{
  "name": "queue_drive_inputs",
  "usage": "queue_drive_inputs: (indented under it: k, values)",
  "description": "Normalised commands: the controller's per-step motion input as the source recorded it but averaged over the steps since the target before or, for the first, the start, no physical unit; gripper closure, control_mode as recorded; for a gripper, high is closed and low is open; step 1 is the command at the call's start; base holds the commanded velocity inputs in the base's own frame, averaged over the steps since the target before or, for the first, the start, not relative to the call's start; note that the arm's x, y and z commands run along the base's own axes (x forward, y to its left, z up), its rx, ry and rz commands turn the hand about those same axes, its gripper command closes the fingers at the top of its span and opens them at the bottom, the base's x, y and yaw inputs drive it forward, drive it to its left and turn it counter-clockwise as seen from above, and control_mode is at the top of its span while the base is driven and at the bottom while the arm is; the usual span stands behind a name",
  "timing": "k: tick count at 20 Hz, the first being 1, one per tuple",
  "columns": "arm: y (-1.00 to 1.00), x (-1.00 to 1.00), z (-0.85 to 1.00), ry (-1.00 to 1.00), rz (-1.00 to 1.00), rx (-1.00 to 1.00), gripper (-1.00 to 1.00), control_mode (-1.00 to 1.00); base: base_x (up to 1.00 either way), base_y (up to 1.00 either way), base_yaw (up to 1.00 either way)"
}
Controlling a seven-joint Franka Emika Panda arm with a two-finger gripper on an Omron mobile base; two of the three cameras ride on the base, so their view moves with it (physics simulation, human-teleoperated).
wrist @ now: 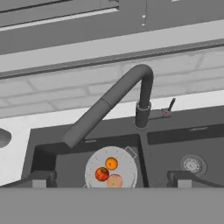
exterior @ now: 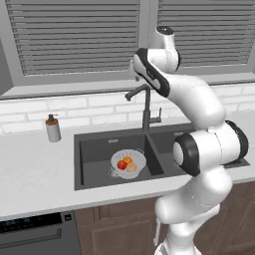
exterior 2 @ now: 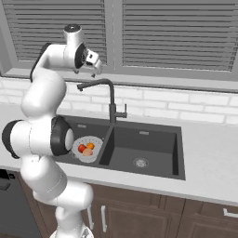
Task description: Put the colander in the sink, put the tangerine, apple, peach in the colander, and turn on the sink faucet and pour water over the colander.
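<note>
The white colander (exterior: 135, 156) (exterior 2: 95, 141) (wrist: 93, 162) sits in the left basin of the dark sink (exterior: 94, 149) (exterior 2: 153, 144) (wrist: 175, 127). It holds the red apple (exterior: 121, 164) (wrist: 102, 173), the orange tangerine (exterior: 128, 160) (wrist: 111, 163) and the pale peach (exterior: 131, 167) (wrist: 114, 180). The black sink faucet (exterior: 146, 107) (exterior 2: 111, 102) (wrist: 141, 87) points its spout over the colander. No water shows. My gripper (exterior 2: 96, 69) (wrist: 113, 179) hangs open and empty, high above the sink, up and left of the gooseneck.
A grey soap dispenser (exterior: 53, 128) stands on the counter left of the sink. The faucet's small side lever (wrist: 168, 109) (exterior 2: 123, 114) points toward the right basin with its steel drain (wrist: 191, 165) (exterior 2: 141, 162). Window blinds and a white brick wall rise behind.
</note>
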Motion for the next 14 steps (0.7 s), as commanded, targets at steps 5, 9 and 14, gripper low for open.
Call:
queue_drive_inputs:
  k: [5, 9, 14]
  values:
    - [-0.93, -0.35, 0.3, -0.06, 0.0, 0.01, -1.0, -1.0, 0.0, 0.0, 0.0]
    - [-0.95, -0.07, -0.35, -0.03, 0.07, 0.07, -1.0, -1.0, 0.0, 0.0, 0.0]
    - [-0.7, 0.03, -0.73, -0.08, 0.22, 0.15, -1.0, -1.0, 0.0, 0.0, 0.0]
